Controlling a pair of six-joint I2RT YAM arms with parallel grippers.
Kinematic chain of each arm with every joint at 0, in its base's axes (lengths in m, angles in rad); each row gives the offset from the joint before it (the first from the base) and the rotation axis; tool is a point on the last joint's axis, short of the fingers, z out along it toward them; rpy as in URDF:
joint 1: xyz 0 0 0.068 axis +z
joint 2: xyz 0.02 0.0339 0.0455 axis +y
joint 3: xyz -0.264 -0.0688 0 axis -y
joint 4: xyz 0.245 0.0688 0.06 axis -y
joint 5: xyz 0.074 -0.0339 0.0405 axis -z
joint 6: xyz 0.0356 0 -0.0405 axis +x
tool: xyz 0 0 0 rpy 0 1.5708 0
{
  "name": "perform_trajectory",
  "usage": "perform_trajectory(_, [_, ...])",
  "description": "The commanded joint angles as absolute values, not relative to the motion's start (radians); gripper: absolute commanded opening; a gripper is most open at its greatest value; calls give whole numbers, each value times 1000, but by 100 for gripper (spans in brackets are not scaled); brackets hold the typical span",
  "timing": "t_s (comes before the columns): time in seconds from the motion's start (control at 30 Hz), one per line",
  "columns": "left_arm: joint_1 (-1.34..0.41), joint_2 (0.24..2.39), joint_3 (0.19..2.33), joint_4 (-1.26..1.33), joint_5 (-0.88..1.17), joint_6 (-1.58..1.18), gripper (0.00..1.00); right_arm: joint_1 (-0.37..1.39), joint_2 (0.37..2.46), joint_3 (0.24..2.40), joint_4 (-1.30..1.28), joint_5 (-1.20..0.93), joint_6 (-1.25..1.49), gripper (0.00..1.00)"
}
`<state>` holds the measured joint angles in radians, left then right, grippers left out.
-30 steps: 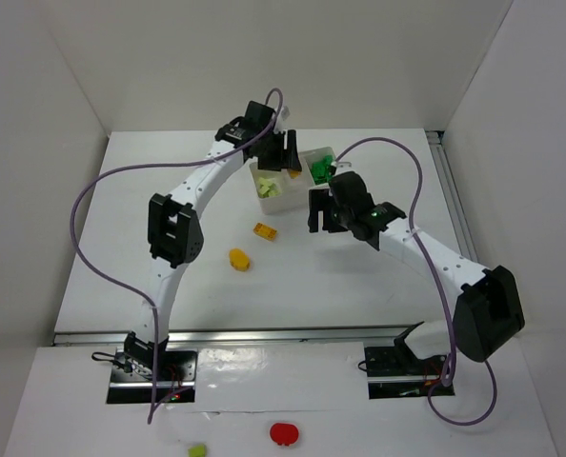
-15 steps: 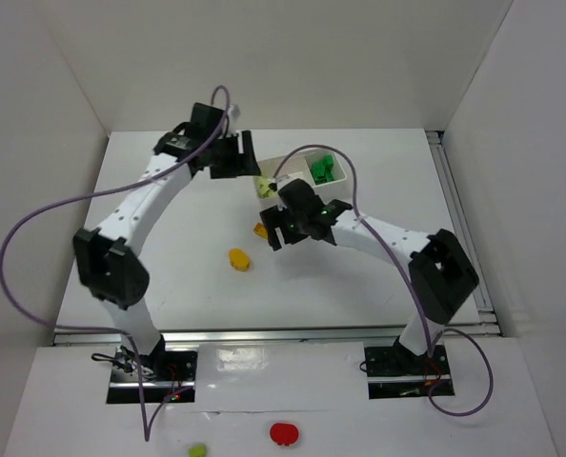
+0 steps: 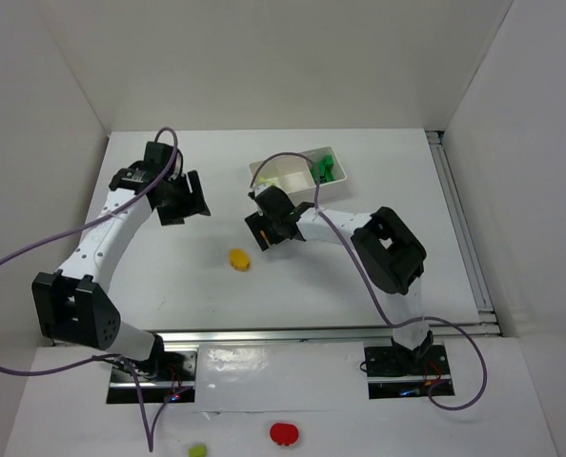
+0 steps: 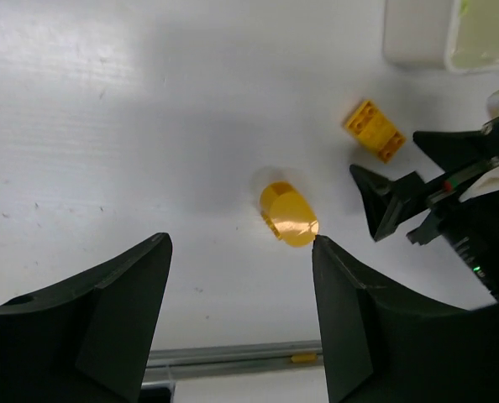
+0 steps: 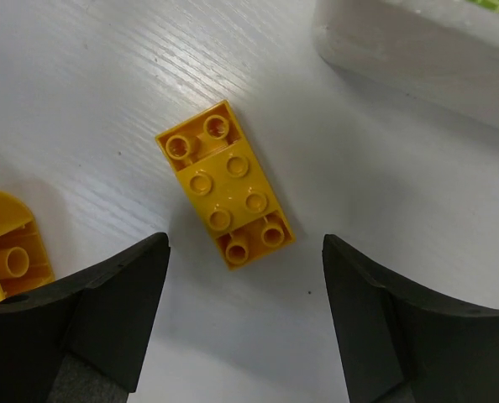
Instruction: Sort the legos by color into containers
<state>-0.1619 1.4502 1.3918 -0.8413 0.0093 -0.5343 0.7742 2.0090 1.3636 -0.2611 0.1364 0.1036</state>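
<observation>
1. left arm: standing folded at the table's [image 3: 150, 276] left side, elbow low near the front edge, forearm reaching up and inward.
2. left gripper [image 3: 182, 197]: hanging over bare table, jaws spread wide and holding nothing. The rounded orange-yellow piece [image 4: 287, 215] is showing between its fingers in the wrist view, untouched.
3. right arm: bending sharply at the elbow, forearm stretching leftward across the table.
4. right gripper [image 5: 245, 242]: hovering over the orange brick [image 5: 224, 193] with jaws wide. The brick is lying studs-up and diagonal between the fingers, touching neither, just beside the tray's corner.
5. tray [image 3: 289, 177]: sitting at the far middle of the table, with green legos [image 3: 326, 169] lying in its right-end compartment. The lime-yellow legos [image 4: 482, 32] are showing at the end nearest the brick.
6. Changes: half a second ago the left gripper was working by the tray's left end. It is now swinging clear to the left, its elbow dropping toward the front edge. The right gripper is sliding leftward, now covering the brick in the overhead view. The rounded piece and the tray are staying put.
</observation>
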Motion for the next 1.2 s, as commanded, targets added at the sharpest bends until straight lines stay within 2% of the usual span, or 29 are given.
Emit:
perform_trajectory(0.0, [-158, 1391, 1336, -853, 70, -583, 77, 770, 2026, 1405, -155, 100, 80, 80])
perform_trajectory(0.1, [-158, 1391, 1278, -853, 106, -606, 77, 779, 2048, 1405, -146, 100, 89, 67])
perform_trajectory(0.23, [-201, 1391, 1246, -853, 97, -624, 77, 788, 1981, 1369, -121, 147, 112, 45])
perform_trajectory(0.27, [-210, 1391, 1227, -844, 97, -624, 79, 788, 1959, 1356, -111, 147, 124, 33])
perform_trajectory(0.3, [-230, 1416, 1218, -844, 88, -633, 84, 788, 1939, 1356, -101, 156, 124, 29])
perform_trajectory(0.4, [-271, 1437, 1190, -834, 77, -634, 92, 788, 1866, 1319, -110, 169, 135, 21])
perform_trajectory(0.47, [-304, 1451, 1161, -821, 66, -655, 96, 788, 1812, 1309, -126, 182, 135, 21])
perform_trajectory(0.67, [-336, 1474, 1141, -767, 75, -676, 96, 788, 1656, 1270, -196, 218, 135, 19])
perform_trajectory(0.87, [-416, 1574, 1161, -732, 75, -695, 98, 736, 1617, 1304, -232, 330, 170, 19])
perform_trajectory(1.17, [-472, 1719, 1198, -698, 23, -779, 98, 595, 1873, 1555, -252, 339, 172, 19])
